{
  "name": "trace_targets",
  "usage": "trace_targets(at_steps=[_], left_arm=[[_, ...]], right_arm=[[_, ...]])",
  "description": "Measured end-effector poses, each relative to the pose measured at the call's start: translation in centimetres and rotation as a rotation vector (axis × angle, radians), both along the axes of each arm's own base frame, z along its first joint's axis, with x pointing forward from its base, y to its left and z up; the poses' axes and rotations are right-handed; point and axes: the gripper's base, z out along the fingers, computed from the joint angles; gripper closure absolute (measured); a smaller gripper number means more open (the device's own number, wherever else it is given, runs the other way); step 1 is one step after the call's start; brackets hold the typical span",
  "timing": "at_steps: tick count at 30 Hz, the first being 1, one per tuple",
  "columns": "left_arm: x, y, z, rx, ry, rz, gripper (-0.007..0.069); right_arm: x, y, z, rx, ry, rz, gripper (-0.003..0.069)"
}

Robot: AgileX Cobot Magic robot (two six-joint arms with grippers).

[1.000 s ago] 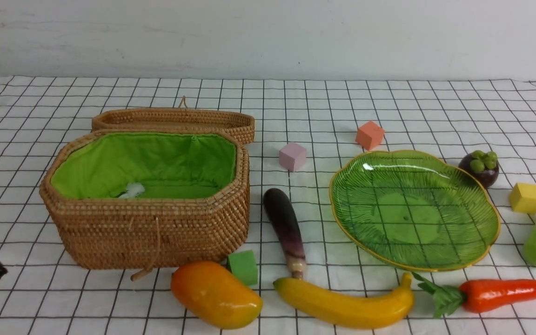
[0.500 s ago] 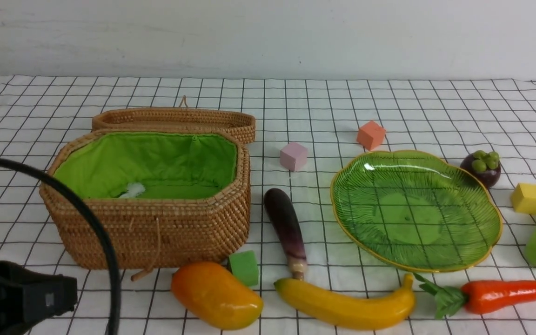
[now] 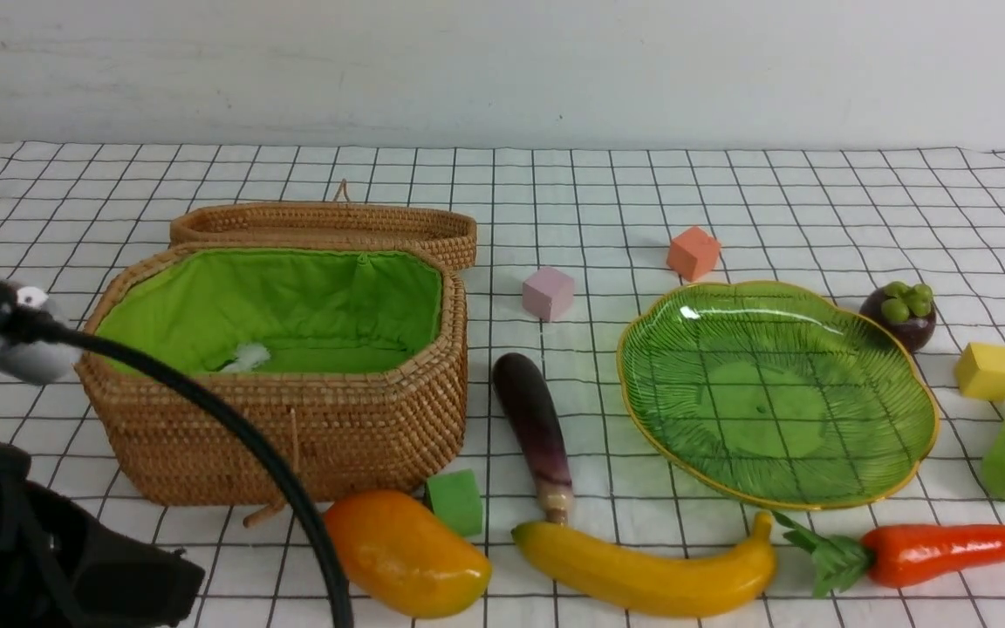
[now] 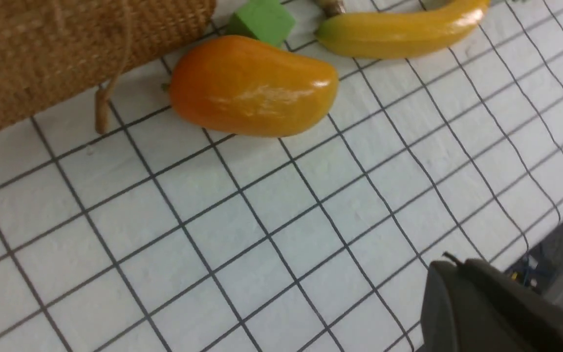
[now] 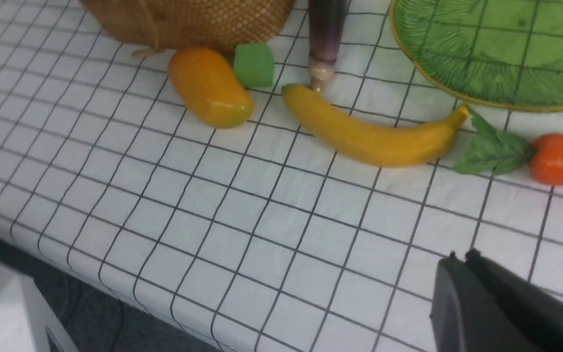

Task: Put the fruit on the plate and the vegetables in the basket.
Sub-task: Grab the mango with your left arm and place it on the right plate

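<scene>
Front view: the left arm (image 3: 58, 558) sits low at the near left, with the mango (image 3: 406, 551) just right of it, before the basket (image 3: 293, 436). Left wrist view: the left gripper (image 4: 450, 264), pressed together and empty, is apart from the mango, with bare cloth (image 4: 262, 220) between. Right wrist view: the right gripper (image 5: 460, 256), likewise closed on nothing, is well away from the banana (image 5: 369, 134), high above the table.
</scene>
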Motion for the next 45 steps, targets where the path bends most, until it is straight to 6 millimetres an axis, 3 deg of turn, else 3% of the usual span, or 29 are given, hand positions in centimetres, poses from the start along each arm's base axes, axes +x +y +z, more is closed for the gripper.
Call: trace_targets(at_steps=[3, 7, 15, 20, 21, 22, 25, 31, 40, 45], left_arm=[[-0.1, -1.1, -0.2, 0.098, -0.028, -0.174, 0.0637], [0.7, -3.2, -0.8, 0.240, -0.058, -0.433, 0.0637], [6.0, -9.1, -1.5, 0.442, -0.123, -0.773, 0.0629], [8.4, -12.0, -4.3, 0.559, -0.140, -0.941, 0.0504], [9.0, -12.6, -5.5, 0.585, -0.128, -0.962, 0.0434], [9.1, -12.7, -5.7, 0.588, -0.122, -0.964, 0.0423], [10.6, -13.4, -8.3, 0.661, -0.109, -0.993, 0.0223], [12.2, -14.1, -10.4, 0.739, -0.186, -1.078, 0.0035], [13.7, -14.9, -14.3, 0.820, -0.188, -1.228, 0.0041], [13.5, -14.8, -14.8, 0.818, -0.136, -1.231, 0.0043]], right_arm=[[-0.7, 0.0, 2.1, -0.040, -0.094, 0.052, 0.0645], [-1.2, 0.0, 2.9, -0.060, -0.146, 0.090, 0.0644], [-1.8, -0.1, 3.0, -0.070, -0.179, 0.106, 0.0640], [-2.3, 0.0, 3.1, -0.067, -0.194, 0.144, 0.0637], [-2.6, -0.1, 3.1, -0.064, -0.200, 0.159, 0.0636], [-2.6, -0.1, 3.1, -0.064, -0.202, 0.163, 0.0636], [-2.9, -0.1, 3.1, -0.063, -0.209, 0.191, 0.0634], [-3.0, -0.1, 3.1, -0.063, -0.211, 0.196, 0.0630], [-3.1, -0.1, 3.1, -0.079, -0.227, 0.225, 0.0629], [-3.1, -0.1, 3.1, -0.075, -0.227, 0.229, 0.0626]])
